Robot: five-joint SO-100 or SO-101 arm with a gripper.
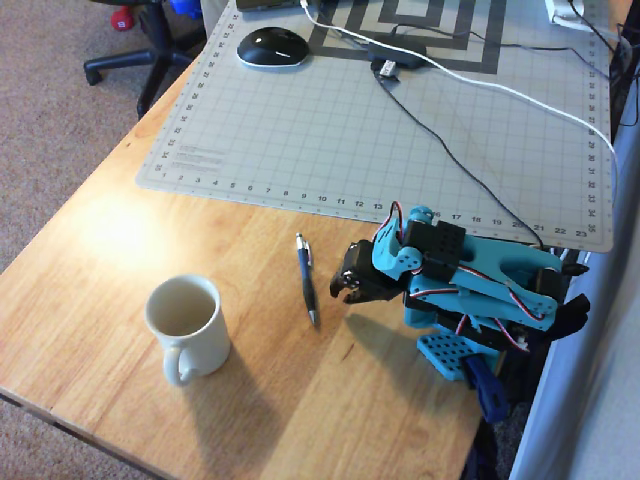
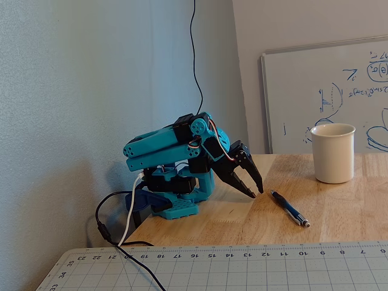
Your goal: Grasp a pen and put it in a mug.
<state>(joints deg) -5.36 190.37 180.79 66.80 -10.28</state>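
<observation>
The dark blue pen [image 1: 306,280] lies flat on the wooden table, just left of my gripper in the overhead view; it also shows in the fixed view [image 2: 290,209]. The cream-white mug [image 1: 200,345] stands upright and empty further left, handle toward the table's front edge; in the fixed view [image 2: 333,154] it stands behind the pen. My gripper [image 1: 346,290] is on the folded teal arm, tips pointing down close to the table and beside the pen's end [image 2: 256,191]. Its jaws look shut and hold nothing.
A grey cutting mat [image 1: 380,130] covers the far part of the table, with a black mouse [image 1: 271,47] and black and white cables [image 1: 470,170] on it. An office chair [image 1: 140,50] stands off the table. A whiteboard [image 2: 327,91] leans behind the mug.
</observation>
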